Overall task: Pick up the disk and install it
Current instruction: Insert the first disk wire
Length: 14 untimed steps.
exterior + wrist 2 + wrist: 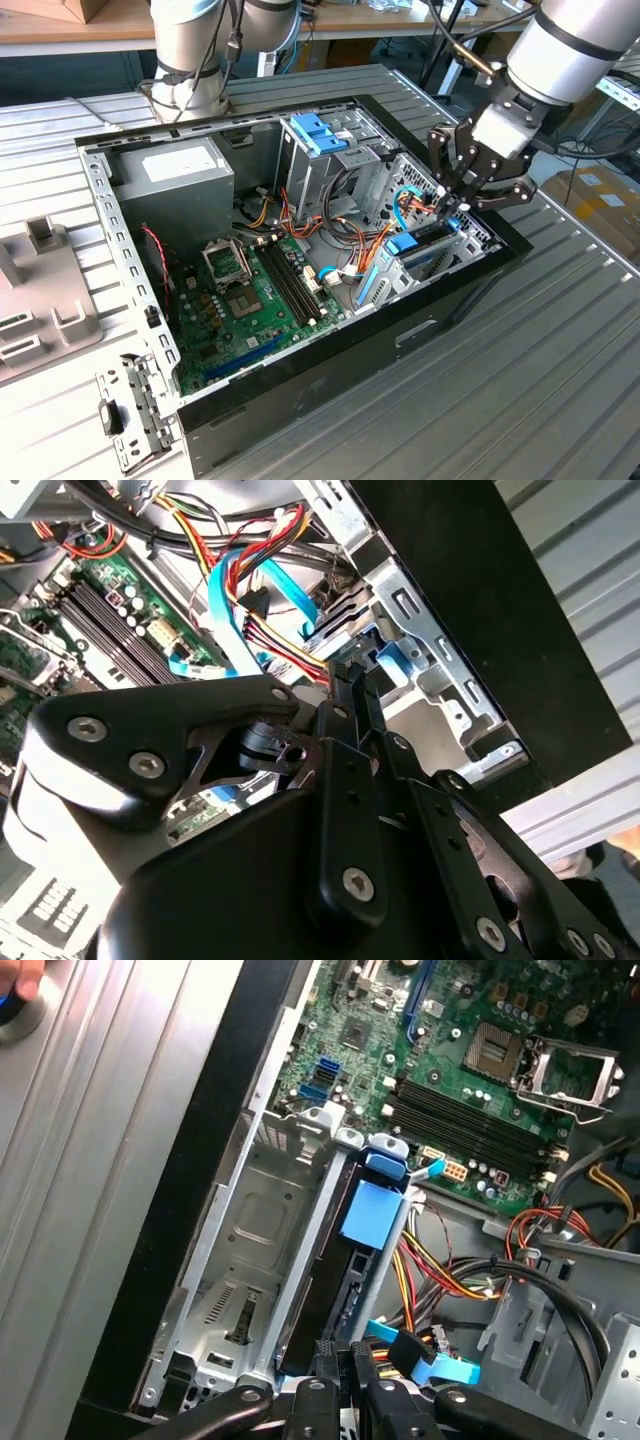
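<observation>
The gripper [458,203] is reaching into the open computer case [330,370] at the exterior view's right; its fingers [330,1385] are pinching narrowly on a cable connector at the drive cage [240,1250]; installation is looking nearly complete.
</observation>
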Motion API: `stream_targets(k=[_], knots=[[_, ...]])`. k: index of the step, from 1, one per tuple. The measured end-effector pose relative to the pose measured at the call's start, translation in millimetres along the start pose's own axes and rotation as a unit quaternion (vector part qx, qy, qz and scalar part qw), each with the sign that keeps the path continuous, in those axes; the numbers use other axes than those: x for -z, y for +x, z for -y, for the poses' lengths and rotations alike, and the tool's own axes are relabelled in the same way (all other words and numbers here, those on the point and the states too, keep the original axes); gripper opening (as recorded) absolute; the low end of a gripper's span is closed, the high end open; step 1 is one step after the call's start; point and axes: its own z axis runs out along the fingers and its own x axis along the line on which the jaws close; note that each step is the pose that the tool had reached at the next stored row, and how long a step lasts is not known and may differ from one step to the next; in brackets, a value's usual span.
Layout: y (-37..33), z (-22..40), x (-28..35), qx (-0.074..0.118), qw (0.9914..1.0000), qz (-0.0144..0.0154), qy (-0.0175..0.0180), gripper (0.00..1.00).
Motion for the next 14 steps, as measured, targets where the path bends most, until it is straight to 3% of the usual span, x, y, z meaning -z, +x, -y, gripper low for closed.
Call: stream_targets(k=[5, 9, 12, 14], knots=[[-0.4, -1.2, -0.5, -0.021, 0.99978, -0.0002, 0.0013, 0.17], [-0.9, -2.6, -1.2, -0.045, 0.99897, -0.0005, 0.0029, 0.17], [-1.1, -3.5, -1.8, -0.063, 0.99798, -0.0007, 0.0040, 0.17], [-1.3, -4.1, -2.2, -0.079, 0.99686, -0.0009, 0.0050, 0.17]])
